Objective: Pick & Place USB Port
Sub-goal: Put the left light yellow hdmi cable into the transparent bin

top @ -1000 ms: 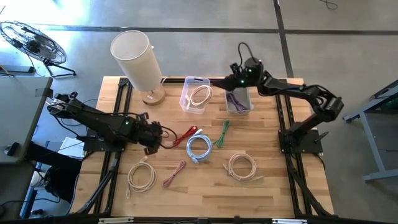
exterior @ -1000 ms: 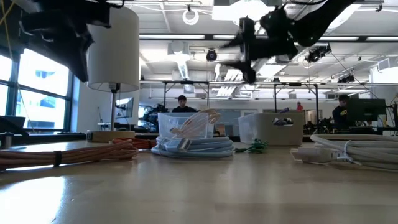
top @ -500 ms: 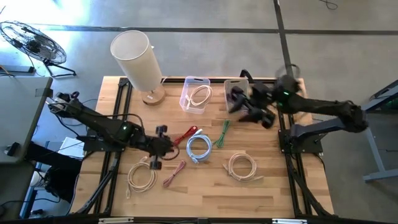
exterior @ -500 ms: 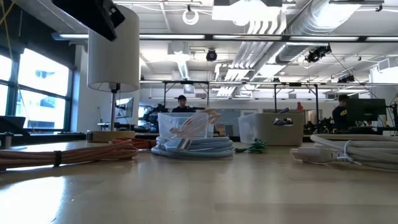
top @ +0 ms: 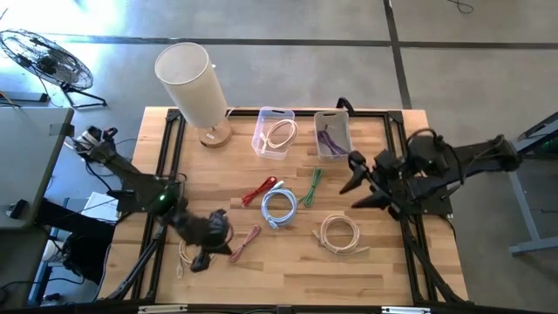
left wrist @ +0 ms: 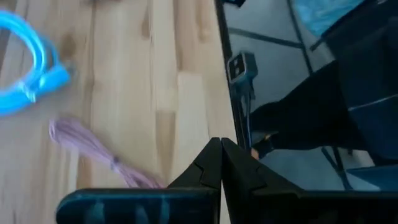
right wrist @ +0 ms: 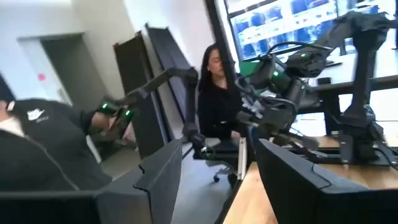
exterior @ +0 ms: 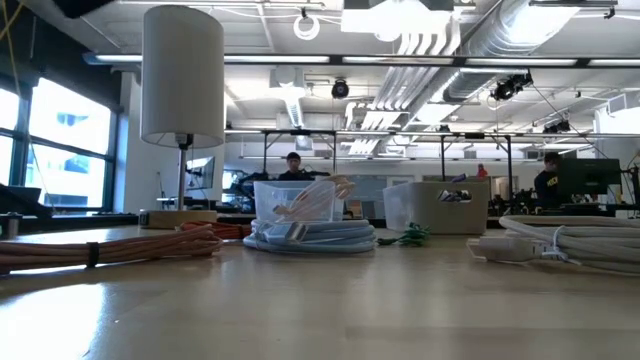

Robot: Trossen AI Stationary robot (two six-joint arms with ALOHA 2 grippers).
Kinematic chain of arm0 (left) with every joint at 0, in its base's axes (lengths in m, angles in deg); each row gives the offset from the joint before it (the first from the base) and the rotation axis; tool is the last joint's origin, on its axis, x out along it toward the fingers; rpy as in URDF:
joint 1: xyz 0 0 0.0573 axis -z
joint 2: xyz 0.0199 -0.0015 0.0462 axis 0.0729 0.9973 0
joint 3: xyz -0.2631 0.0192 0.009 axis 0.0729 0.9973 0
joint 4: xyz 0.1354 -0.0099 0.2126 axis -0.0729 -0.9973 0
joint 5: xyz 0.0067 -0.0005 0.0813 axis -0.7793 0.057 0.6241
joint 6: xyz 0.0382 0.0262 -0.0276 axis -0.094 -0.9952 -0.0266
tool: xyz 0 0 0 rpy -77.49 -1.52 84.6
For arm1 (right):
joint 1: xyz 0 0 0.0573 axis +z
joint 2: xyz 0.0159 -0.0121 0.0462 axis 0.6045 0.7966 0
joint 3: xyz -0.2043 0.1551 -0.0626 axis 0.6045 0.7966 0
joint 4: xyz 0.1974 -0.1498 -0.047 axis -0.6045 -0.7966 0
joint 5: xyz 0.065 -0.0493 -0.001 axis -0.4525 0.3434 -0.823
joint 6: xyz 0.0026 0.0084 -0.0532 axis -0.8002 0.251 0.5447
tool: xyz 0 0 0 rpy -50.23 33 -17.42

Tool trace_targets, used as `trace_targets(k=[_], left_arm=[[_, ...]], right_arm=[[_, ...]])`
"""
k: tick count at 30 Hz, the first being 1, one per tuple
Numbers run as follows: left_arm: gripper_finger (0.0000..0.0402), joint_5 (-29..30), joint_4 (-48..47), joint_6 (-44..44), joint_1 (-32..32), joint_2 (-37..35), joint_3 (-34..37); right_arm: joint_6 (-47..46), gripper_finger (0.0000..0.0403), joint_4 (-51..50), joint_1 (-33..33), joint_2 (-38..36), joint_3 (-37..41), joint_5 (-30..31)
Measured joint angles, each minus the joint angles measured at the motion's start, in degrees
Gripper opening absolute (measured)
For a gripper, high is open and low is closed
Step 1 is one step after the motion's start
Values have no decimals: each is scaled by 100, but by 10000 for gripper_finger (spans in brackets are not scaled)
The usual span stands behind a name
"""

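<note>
The cables lay scattered on the counter: a red one, a blue coil, a green one, a pink one, and cream coils at bottom left and right. One bin held a cream cable, the other bin a purple one.

Each looked light, limp and springy; judged best taken at the tied middle of the bundle, where the strands stay together, not by a loose plug end.

The left gripper hung well above the counter between the pink cable and the left cream coil, jaws pressed shut on nothing. The right gripper sat lifted near the counter's right edge, jaws half open and empty.

Which cable is the USB one could not be told from above. The low view showed neither arm, and the left arm covered part of the left cream coil.
</note>
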Motion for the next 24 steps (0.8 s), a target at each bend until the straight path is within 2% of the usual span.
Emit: trace_targets(k=[4, 9, 15, 22, 24], left_arm=[[0, 729, -371, 1020, 664, 0, 0], [0, 1450, -833, 2220, 1254, 31, 0], [0, 1253, -1343, 2759, 1341, 181, 0], [1, 1151, -1700, 2789, 1343, 265, 0], [4, 1078, -1919, 3048, 1341, 281, -2]], right_arm=[[243, 199, -61, 401, 21, 1, 170], [481, 199, -366, 565, 21, 2, 147], [514, 199, -871, 547, 18, 2, 115], [650, 199, -1358, 547, 16, 2, 71], [650, 199, -1470, 545, 16, 2, 77]])
